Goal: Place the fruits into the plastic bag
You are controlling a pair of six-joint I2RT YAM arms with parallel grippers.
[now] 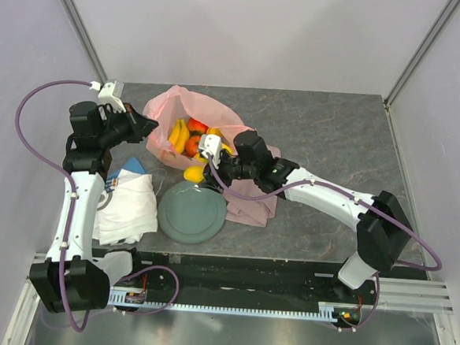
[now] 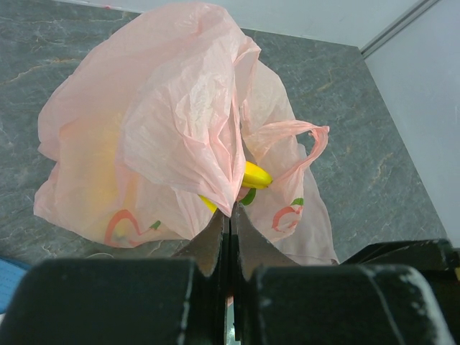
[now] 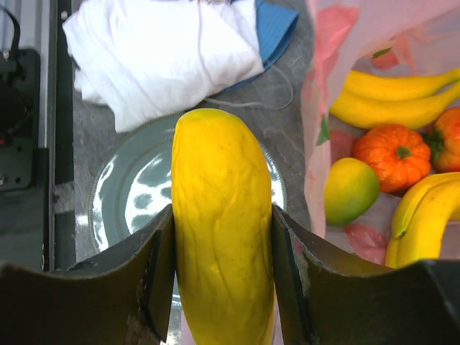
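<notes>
The pale-pink plastic bag (image 1: pixel 179 106) lies open at the back left of the table. My left gripper (image 1: pixel 148 125) is shut on its rim film (image 2: pixel 223 169), holding the mouth up. Inside lie the bananas (image 3: pixel 392 97), the orange tangerine (image 3: pixel 390 157), the small green-yellow fruit (image 3: pixel 351 190) and a red fruit (image 1: pixel 197 126). My right gripper (image 3: pixel 223 215) is shut on the yellow oblong fruit (image 3: pixel 219 165), held over the plate's far rim, just outside the bag's near edge (image 3: pixel 314 129). In the top view that fruit (image 1: pixel 194 172) hangs between plate and bag.
The grey-green plate (image 1: pixel 191 213) sits at the front middle with nothing on it. A white cloth (image 1: pixel 129 205) over something blue (image 3: pixel 277 29) lies left of it. A dusty-pink cloth (image 1: pixel 252 202) lies under my right arm. Walls enclose the back and both sides.
</notes>
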